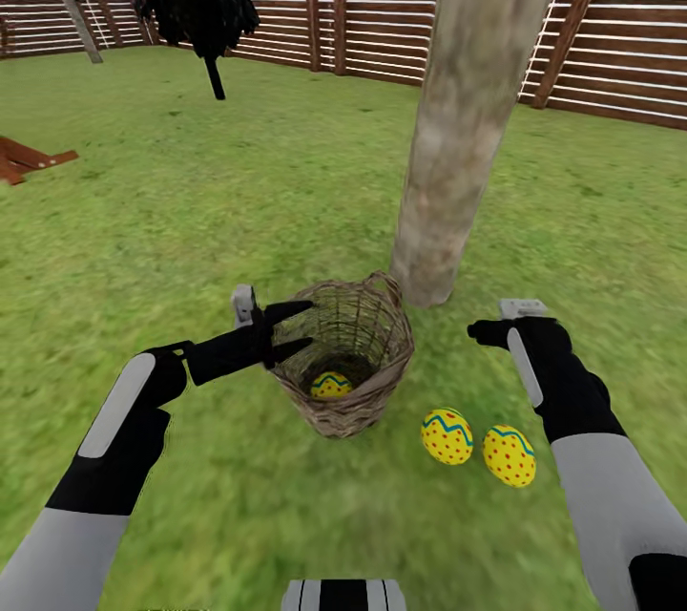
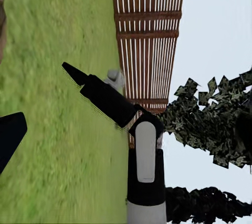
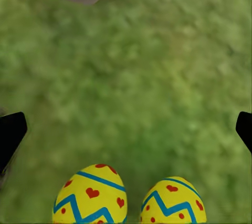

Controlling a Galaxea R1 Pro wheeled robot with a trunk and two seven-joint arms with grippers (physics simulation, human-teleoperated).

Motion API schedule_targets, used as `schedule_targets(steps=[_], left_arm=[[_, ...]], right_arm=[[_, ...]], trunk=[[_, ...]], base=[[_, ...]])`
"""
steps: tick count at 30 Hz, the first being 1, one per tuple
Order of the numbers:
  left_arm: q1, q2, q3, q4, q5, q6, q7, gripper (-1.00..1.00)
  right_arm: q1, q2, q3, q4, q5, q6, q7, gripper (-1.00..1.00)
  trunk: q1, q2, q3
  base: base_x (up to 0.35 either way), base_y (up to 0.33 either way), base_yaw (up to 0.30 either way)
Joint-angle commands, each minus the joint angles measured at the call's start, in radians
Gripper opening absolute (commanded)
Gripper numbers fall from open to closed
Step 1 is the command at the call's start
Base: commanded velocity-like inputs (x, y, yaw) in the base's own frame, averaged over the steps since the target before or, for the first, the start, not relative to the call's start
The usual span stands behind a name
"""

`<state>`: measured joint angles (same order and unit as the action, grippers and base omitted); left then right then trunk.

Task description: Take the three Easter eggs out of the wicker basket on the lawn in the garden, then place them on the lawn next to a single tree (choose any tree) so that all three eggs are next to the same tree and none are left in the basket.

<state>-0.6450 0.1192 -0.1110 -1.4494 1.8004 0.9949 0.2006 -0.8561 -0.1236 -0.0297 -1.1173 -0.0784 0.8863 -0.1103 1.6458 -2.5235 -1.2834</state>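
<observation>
Your brown wicker basket [image 1: 351, 358] sits at lower centre by the pale tree [image 1: 469, 105], one dotted yellow egg [image 1: 331, 385] inside and two eggs [image 1: 447, 435] on the lawn [image 1: 191, 210] lower right, while your left hand [image 1: 291, 329] hangs empty with fingers apart at the basket's rim and your right hand [image 3: 126, 129] spreads wide above the pair.

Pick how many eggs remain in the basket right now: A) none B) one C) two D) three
B: one egg lies inside the basket, while two eggs sit on the lawn near the tree.
</observation>
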Motion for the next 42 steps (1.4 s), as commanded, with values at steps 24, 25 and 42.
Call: schedule_targets(steps=[24,25,42], left_arm=[[-0.001,0.0,0.001,0.001,0.009,0.001,0.01,1.0],[-0.001,0.0,0.001,0.001,0.009,0.001,0.01,1.0],[-0.001,0.0,0.001,0.001,0.009,0.001,0.01,1.0]], right_arm=[[0.03,0.001,-0.001,-0.138,-0.011,0.111,-0.008,1.0],[0.031,0.001,-0.001,-0.144,-0.011,0.113,-0.008,1.0],[0.054,0.004,0.002,-0.184,-0.011,0.118,-0.008,1.0]], trunk=[[-0.011,0.005,0.092],[-0.011,0.006,0.096],[-0.019,0.01,0.162]], base=[[0.0,0.0,0.287],[0.0,0.0,0.287],[0.0,0.0,0.287]])
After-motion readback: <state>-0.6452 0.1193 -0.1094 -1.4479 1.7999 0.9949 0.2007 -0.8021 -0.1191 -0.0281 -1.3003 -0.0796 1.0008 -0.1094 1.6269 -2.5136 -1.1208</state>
